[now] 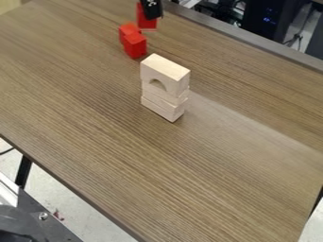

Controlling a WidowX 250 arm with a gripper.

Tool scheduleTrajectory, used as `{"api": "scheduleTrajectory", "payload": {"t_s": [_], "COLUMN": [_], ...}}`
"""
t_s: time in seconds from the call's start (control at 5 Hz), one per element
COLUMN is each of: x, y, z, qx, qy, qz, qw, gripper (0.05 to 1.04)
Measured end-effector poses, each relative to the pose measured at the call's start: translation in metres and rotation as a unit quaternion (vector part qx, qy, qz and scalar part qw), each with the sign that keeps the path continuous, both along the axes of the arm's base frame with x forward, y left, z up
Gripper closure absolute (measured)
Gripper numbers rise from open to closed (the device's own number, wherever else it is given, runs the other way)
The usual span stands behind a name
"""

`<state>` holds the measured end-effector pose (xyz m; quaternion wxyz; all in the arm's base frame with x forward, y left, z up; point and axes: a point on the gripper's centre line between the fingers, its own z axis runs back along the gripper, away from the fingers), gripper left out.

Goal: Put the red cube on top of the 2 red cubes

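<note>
The black gripper [151, 8] hangs at the top edge of the camera view, left of centre. A red block [146, 22] shows directly below and beside it, its upper part partly covered by the gripper; it is held in the gripper. Just to the lower left, two red cubes stand close together on the table: a rear one [129, 30] and a nearer one [135, 45].
A stack of pale wooden blocks [164, 87], with an arch piece on top, stands on the brown table [126, 156] in front of the red cubes. Dark equipment [274, 21] lies beyond the table's far edge at the upper right.
</note>
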<state>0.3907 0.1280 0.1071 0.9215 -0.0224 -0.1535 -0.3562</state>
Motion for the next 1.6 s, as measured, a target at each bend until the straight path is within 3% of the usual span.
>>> {"api": "scheduleTrajectory", "payload": {"t_s": [0.2, 1.0, 1.6], "x": [0.004, 0.01, 0.003], "y": [0.011, 0.029, 0.038], "z": [-0.002, -0.015, -0.03], "qx": [0.005, 0.005, -0.014], "qy": [-0.02, -0.038, -0.046], "qz": [0.033, 0.094, 0.155], "qw": [0.9993, 0.9948, 0.9867], "gripper": [0.531, 0.531, 0.531]}}
